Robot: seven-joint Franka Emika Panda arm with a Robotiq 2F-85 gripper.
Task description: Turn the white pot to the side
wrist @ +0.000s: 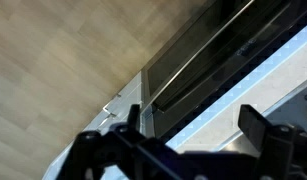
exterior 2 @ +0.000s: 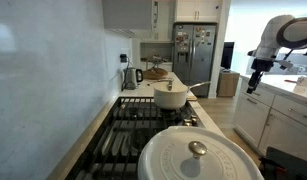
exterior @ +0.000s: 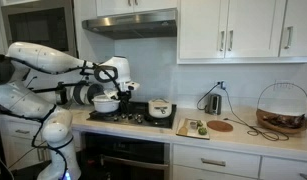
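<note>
The white pot [exterior: 160,110], small and squat with a light lid, sits on the right part of the stove [exterior: 133,117]. It also shows in an exterior view [exterior 2: 173,96], with a dark rim and a handle pointing right. My gripper [exterior: 122,89] [exterior 2: 255,80] hangs open and empty in front of the stove, out over the aisle and apart from the pot. In the wrist view the two fingers [wrist: 193,125] stand wide apart above the wooden floor and the oven front; the pot is out of that view.
A wider white pot [exterior: 106,102] sits at the stove's left; its lid fills the foreground [exterior 2: 198,155]. A kettle [exterior: 213,101], a round board [exterior: 221,126], a small tray [exterior: 191,127] and a wire basket [exterior: 283,108] stand on the counter.
</note>
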